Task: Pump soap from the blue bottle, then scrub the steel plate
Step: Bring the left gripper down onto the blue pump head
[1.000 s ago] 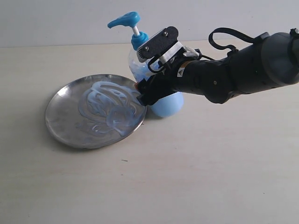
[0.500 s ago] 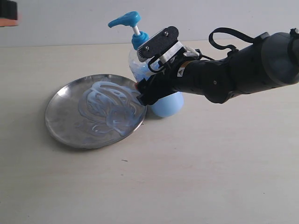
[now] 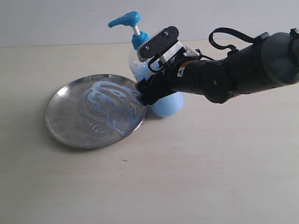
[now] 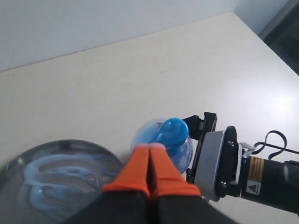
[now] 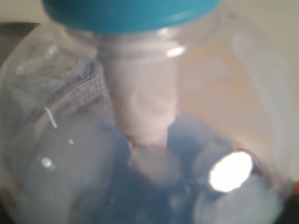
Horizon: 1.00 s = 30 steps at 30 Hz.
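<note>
The blue bottle point(image 3: 167, 105) is tilted to the left just right of the steel plate point(image 3: 65, 121), its blue pump head point(image 3: 125, 19) pointing left. My right gripper point(image 3: 142, 91) is closed round the bottle's body from the right. That body fills the right wrist view point(image 5: 140, 116). Whitish-blue soap point(image 3: 110, 105) lies in swirls on the plate's right half. In the left wrist view my left gripper point(image 4: 149, 147) hangs above the pump head point(image 4: 170, 133), its orange fingers pressed together with nothing between them. The exterior view does not show the left gripper.
The pale tabletop point(image 3: 210, 177) spreads round the plate and bottle. A plain wall point(image 3: 56, 23) backs the table. The right arm's black body point(image 3: 233, 74) reaches in from the right above the table.
Half a second ago an orange-tipped part showed at the exterior view's top left corner; it is gone now. The right arm, bottle and plate have not moved.
</note>
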Available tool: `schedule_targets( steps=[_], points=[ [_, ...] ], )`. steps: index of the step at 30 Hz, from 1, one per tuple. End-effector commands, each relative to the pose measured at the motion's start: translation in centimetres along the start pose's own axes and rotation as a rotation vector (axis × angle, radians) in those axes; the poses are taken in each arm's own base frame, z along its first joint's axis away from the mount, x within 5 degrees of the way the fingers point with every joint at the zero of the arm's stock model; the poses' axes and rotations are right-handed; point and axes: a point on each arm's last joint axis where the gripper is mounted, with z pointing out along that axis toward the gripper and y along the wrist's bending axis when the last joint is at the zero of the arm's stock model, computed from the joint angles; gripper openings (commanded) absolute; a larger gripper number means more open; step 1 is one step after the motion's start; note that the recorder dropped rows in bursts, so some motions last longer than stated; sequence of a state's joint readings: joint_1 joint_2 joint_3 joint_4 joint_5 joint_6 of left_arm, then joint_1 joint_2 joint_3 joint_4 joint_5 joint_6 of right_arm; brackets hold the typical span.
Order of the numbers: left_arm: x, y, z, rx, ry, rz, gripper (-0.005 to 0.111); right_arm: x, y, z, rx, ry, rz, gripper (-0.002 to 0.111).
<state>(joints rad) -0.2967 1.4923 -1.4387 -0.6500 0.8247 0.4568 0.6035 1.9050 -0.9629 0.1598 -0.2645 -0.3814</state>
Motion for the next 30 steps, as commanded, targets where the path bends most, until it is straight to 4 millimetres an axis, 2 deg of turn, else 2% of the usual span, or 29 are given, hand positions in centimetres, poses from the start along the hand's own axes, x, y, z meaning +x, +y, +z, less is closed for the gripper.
schedule_targets(
  steps=[1,12,20,26,30],
  points=[
    [-1.1,-0.5,1.4,0.055,0.016,0.011,0.0,-0.9,-0.2,-0.1,0.015,-0.056,-0.027,0.0],
    [-2.0,-2.7,6.0,0.148,0.091,0.074,0.0,-0.9,-0.2,-0.1,0.018,-0.058,-0.023,0.0],
    [-1.4,-2.1,8.0,0.146,0.157,0.079,0.0,-0.9,-0.2,-0.1,0.018,-0.058,-0.023,0.0],
    [-0.2,-2.4,10.0,0.13,0.228,0.13,0.0,-0.9,-0.2,-0.1,0.017,-0.058,-0.021,0.0],
    [-0.2,-2.0,10.4,0.099,0.215,0.147,0.0,-0.9,-0.2,-0.1,0.017,-0.058,-0.023,0.0]
  ],
)
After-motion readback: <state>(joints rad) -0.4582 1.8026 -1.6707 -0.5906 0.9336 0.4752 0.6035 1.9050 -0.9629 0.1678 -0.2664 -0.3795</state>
